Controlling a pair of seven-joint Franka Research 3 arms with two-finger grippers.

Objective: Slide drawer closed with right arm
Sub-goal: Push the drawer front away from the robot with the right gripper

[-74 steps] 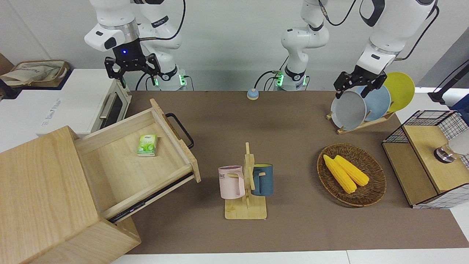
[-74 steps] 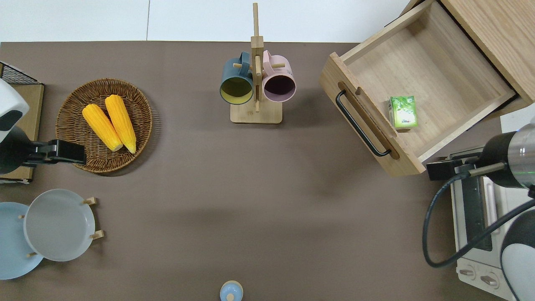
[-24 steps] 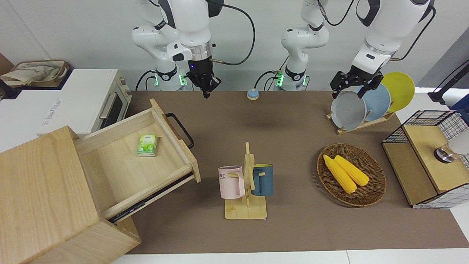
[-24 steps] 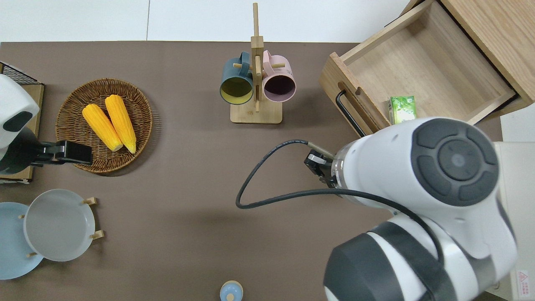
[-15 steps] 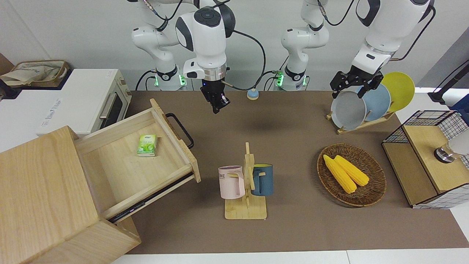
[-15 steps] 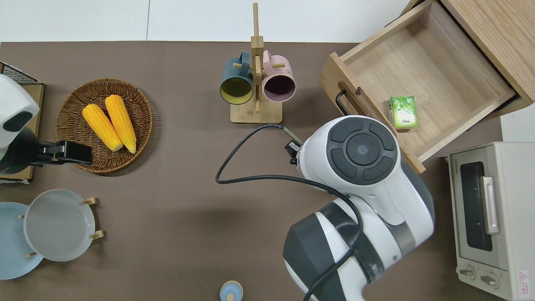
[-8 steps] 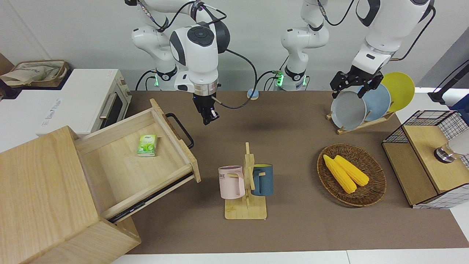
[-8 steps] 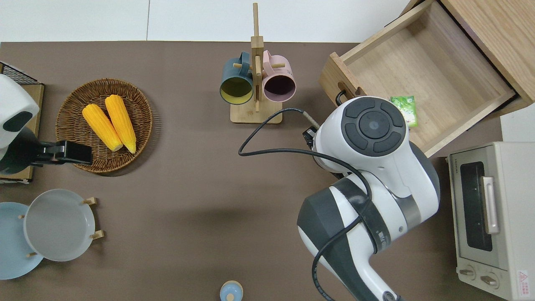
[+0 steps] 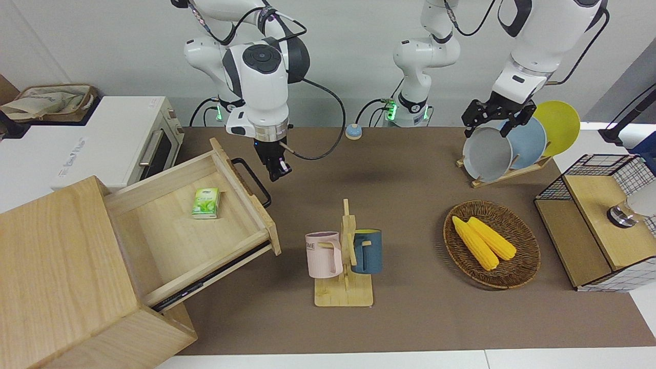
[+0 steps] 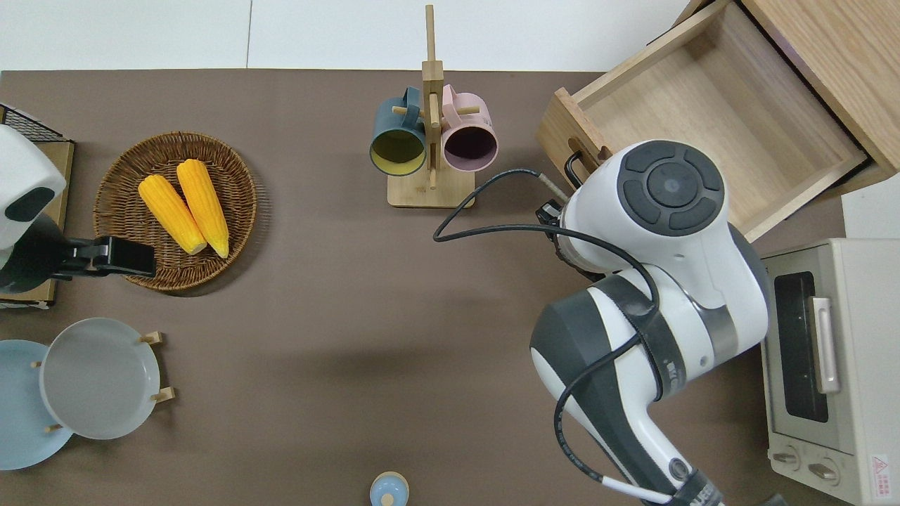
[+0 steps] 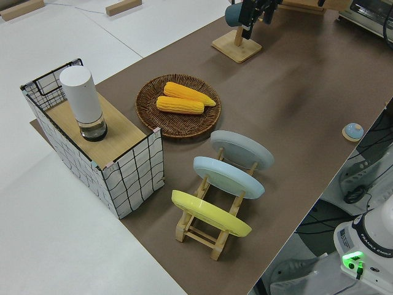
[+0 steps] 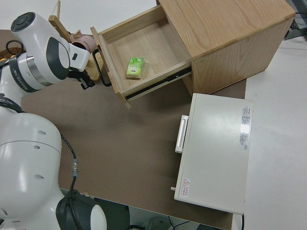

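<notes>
While the drawer [image 9: 195,220] is standing pulled out of its cabinet [image 9: 61,277], the right arm's gripper [image 9: 279,170], jaws seemingly clenched on nothing, is hanging just beside the handle [image 9: 253,182], on the side facing away from the cabinet.

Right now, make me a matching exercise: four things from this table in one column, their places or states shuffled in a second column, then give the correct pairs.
Things:
1. drawer
2. green packet
3. corn cobs
4. right gripper

Places or states:
A. lying in the wicker basket
B. pulled out of the cabinet, open
C. beside the drawer's black handle, in front of the drawer
D. lying on the drawer's floor

Pairs: 1-B, 2-D, 3-A, 4-C
</notes>
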